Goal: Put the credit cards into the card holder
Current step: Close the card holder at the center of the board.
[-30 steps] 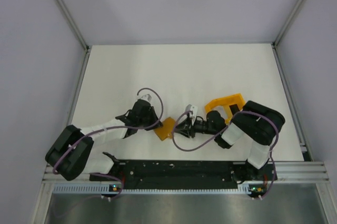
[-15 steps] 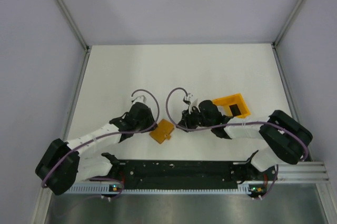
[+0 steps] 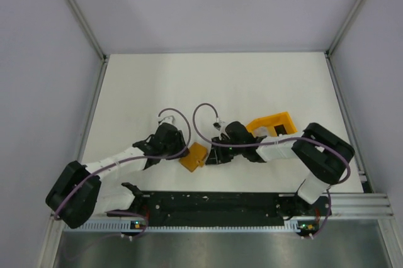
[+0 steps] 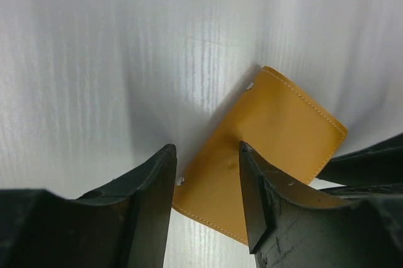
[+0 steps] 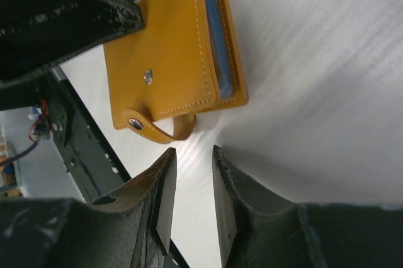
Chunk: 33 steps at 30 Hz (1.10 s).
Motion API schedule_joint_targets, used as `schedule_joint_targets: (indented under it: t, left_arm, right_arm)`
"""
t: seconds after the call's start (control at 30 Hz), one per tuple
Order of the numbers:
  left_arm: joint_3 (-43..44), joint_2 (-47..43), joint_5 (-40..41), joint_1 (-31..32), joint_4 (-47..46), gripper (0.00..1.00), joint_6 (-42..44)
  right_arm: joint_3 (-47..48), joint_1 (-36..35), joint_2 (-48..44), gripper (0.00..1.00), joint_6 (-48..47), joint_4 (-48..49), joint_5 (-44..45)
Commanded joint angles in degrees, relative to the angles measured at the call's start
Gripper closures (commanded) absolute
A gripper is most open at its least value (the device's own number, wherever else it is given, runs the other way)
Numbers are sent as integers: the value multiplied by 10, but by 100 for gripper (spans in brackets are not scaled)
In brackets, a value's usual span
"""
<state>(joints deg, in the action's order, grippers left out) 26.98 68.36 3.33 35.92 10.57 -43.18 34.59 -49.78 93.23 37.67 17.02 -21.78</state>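
The card holder (image 3: 196, 155) is an orange wallet lying folded shut on the white table, between my two grippers. In the right wrist view the wallet (image 5: 167, 60) shows a snap strap (image 5: 157, 131) curling from its near edge and a light blue card (image 5: 213, 35) edge inside it. The silvery grey card is out of view. My left gripper (image 3: 181, 151) is open, and in the left wrist view (image 4: 204, 155) its jaws straddle the wallet's (image 4: 277, 142) near corner. My right gripper (image 3: 211, 155) is slightly open and empty, its tips (image 5: 193, 155) just short of the strap.
An orange plastic frame (image 3: 272, 123) with a dark inside sits behind the right arm. The black rail (image 3: 214, 202) runs along the near table edge. In the right wrist view the left gripper's black finger (image 5: 63, 16) sits at the wallet's far side.
The right gripper has dropped down toward the wallet's right edge and its arm has swung back inward. The wallet has shifted slightly. The left gripper has stayed at the wallet's left side.
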Motion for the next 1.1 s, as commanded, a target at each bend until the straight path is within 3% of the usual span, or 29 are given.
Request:
schedule_joint_targets:
  t: [0.0, 0.13, 0.4, 0.63, 0.73, 0.9, 1.07]
  left_arm:
    - [-50, -4, -67, -2, -55, 51, -25]
    - [-82, -6, -104, -1, -99, 60, -52]
    - [-106, -9, -106, 17, -137, 67, -101]
    - [-112, -12, -76, 47, -156, 70, -147]
    - [-102, -20, -46, 47, -120, 70, -140]
    - [-75, -53, 2, 47, -69, 66, -111]
    - [-23, -53, 33, 46, -43, 62, -65]
  right_arm:
    - [32, -5, 52, 69, 52, 14, -29]
    - [66, 1, 69, 69, 60, 0, -18]
    - [83, 78, 84, 68, 64, 53, -81]
    - [151, 93, 101, 68, -1, -22, -123]
    - [156, 99, 81, 67, -40, -71, -68]
    - [138, 99, -9, 58, -114, -123, 102]
    - [159, 97, -43, 53, -150, -187, 112]
